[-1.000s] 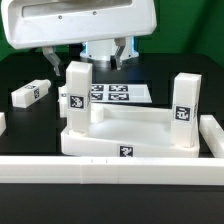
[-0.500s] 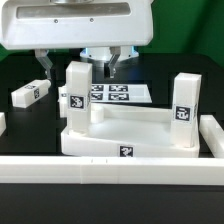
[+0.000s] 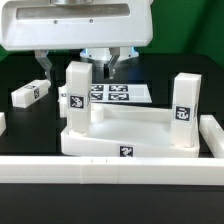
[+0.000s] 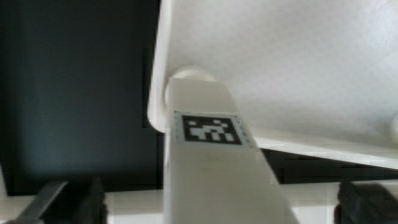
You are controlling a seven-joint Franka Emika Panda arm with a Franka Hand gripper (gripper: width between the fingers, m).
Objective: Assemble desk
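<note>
The desk's white rimmed tabletop (image 3: 125, 135) lies at the front of the table. Two square legs stand upright in its corner sockets: one on the exterior view's left (image 3: 77, 95), one on the right (image 3: 186, 108). A third leg (image 3: 32, 93) lies loose on the black table further left. My gripper (image 3: 78, 66) hangs open above and just behind the top of the left upright leg, its fingers (image 3: 45, 65) spread wide to either side of it. In the wrist view that tagged leg (image 4: 214, 150) rises between the open gripper (image 4: 214, 202), apart from both fingers, with the tabletop (image 4: 294, 70) beyond.
The marker board (image 3: 118, 95) lies flat behind the tabletop. Long white border bars run along the front (image 3: 110, 166) and at the exterior view's right (image 3: 213, 135). The arm's large white body fills the top of the exterior view.
Over the first half second the gripper came down and shifted slightly to the exterior view's left, straddling the left leg's top. Since then it has moved only barely.
</note>
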